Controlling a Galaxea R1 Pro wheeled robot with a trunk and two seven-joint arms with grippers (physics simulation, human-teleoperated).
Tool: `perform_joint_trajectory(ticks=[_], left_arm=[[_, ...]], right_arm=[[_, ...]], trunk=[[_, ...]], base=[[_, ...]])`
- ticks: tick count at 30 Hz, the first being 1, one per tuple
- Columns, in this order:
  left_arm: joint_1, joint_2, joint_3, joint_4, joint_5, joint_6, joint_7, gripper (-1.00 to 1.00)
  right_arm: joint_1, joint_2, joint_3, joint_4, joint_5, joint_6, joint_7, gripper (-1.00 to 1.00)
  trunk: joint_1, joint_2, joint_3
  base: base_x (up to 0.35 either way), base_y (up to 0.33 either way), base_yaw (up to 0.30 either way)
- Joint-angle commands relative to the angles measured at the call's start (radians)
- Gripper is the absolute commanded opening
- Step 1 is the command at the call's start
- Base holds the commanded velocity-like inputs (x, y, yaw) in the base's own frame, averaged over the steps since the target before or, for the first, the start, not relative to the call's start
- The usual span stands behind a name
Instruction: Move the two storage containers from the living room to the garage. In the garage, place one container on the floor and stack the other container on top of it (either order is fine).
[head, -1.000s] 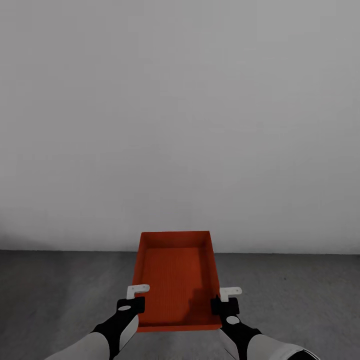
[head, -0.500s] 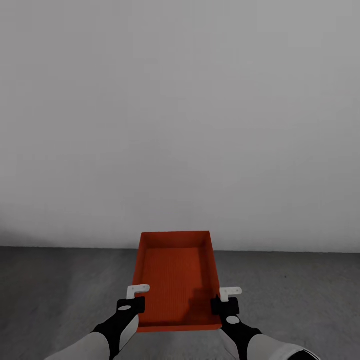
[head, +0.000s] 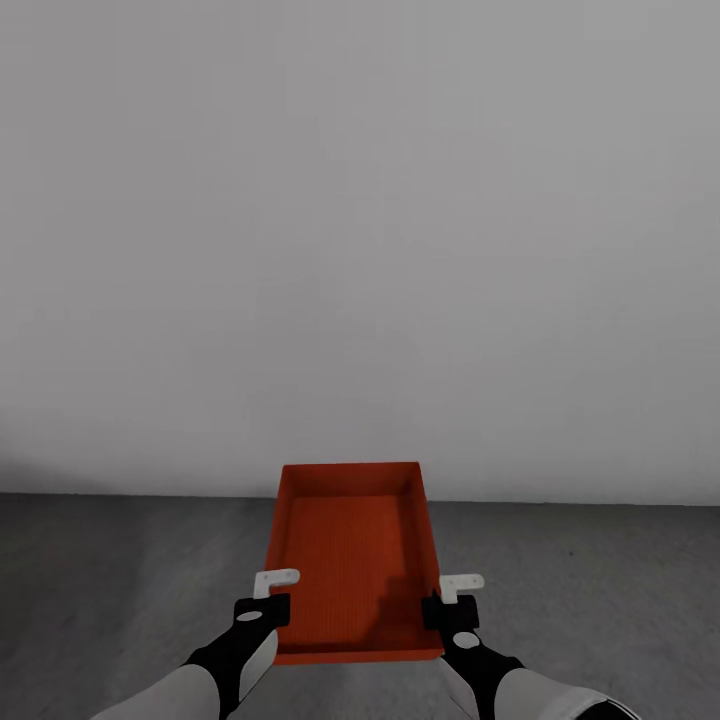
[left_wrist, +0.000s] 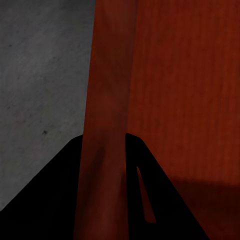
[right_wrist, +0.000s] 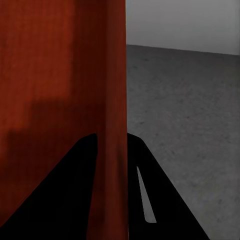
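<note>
Container (head: 352, 560) held level above garage floor (head: 120, 580), near wall (head: 360, 250); left gripper (head: 268, 592) and right gripper (head: 452, 596) pinching opposite side walls. Best lowered evenly, both released together.

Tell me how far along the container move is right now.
Done: the robot is in the garage, facing a pale grey wall over the dark concrete floor. In hand: one orange-red container, with the left gripper and right gripper each clamped on a side wall. Left: setting it down and stacking; the other container's place can't be told.
</note>
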Motion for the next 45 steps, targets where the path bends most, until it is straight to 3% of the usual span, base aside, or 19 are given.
perform_joint_trajectory(ticks=[1,45], left_arm=[[-0.001,-0.005,-0.003,-0.005,0.003,-0.02,0.004,-1.0],[-0.001,-0.005,-0.003,-0.004,0.003,-0.02,0.006,-1.0]], right_arm=[[-0.001,0.001,-0.065,0.005,-0.038,-0.009,-0.001,-1.0],[-0.001,-0.001,-0.065,0.005,-0.039,-0.007,-0.001,-1.0]], trunk=[[0.0,-0.001,-0.001],[0.0,-0.001,-0.06]], base=[[0.0,0.0,0.0],[0.0,0.0,0.077]])
